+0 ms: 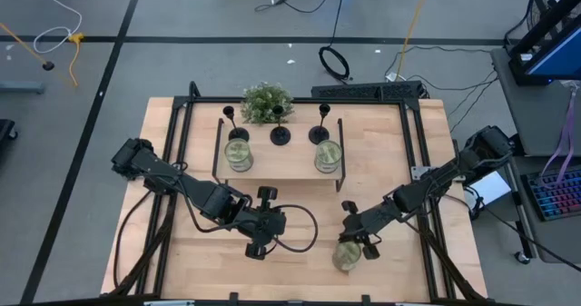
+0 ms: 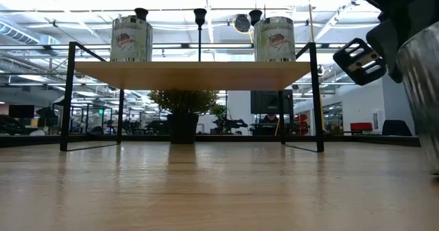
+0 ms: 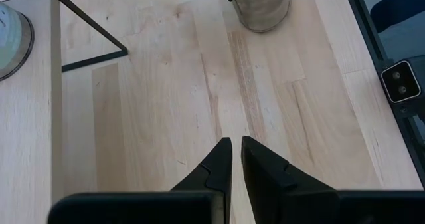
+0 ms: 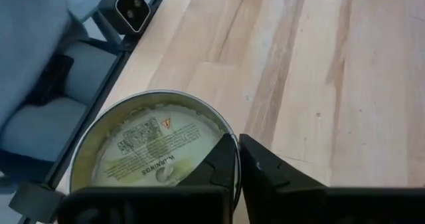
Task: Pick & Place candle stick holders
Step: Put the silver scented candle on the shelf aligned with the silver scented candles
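Note:
Three matte-black candle stick holders stand on their disc bases along the far part of a raised wooden shelf. Their cup tops show in the low view. My right gripper is shut on an open candle tin near the table's front edge, right of centre. My left gripper is slightly open and empty over bare table in front of the shelf, and touches nothing. My right gripper holds the candle tin by its rim, one finger inside the tin and the other outside. The fingers come from above, slanting down. The tin is tilted; I cannot tell whether its bottom is on the table.
Two labelled candle tins stand on the shelf in front of the outer holders. A bushy green plant stands behind the shelf. The shelf's black metal legs rise from the table. Bare wood lies between the arms.

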You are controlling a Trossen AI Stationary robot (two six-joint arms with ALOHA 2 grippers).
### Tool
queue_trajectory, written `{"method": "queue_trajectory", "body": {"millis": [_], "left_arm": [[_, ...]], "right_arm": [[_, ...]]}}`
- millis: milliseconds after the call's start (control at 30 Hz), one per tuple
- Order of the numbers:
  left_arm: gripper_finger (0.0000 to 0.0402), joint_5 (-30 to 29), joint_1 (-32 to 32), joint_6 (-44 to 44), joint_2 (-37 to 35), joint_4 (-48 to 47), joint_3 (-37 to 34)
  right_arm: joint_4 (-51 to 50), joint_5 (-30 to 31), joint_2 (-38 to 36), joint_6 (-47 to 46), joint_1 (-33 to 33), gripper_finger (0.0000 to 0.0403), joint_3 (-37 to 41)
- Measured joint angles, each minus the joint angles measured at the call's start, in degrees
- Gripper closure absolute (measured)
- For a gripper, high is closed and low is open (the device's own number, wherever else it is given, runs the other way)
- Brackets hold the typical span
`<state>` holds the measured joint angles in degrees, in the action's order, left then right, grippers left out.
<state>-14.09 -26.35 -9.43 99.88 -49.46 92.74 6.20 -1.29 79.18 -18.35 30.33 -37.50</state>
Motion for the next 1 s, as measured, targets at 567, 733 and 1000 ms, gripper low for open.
{"method": "queue_trajectory", "body": {"millis": [567, 733, 1000], "left_arm": [[0.0360, 0.02, 0.00, -1.62, 0.00, -0.25, 0.01], [0.0360, -0.94, 0.38, -3.01, 0.00, -0.23, 0.01], [0.0360, -1.03, 0.92, -4.20, 0.00, -0.25, 0.01]], "right_arm": [[4.91, 22.29, 0.24, 8.79, -5.11, 0.0402, -9.96], [3.98, 19.27, 3.02, 5.05, -8.69, 0.0402, -11.93], [2.79, 16.85, 9.29, -0.80, -12.37, 0.0402, -11.93]]}}
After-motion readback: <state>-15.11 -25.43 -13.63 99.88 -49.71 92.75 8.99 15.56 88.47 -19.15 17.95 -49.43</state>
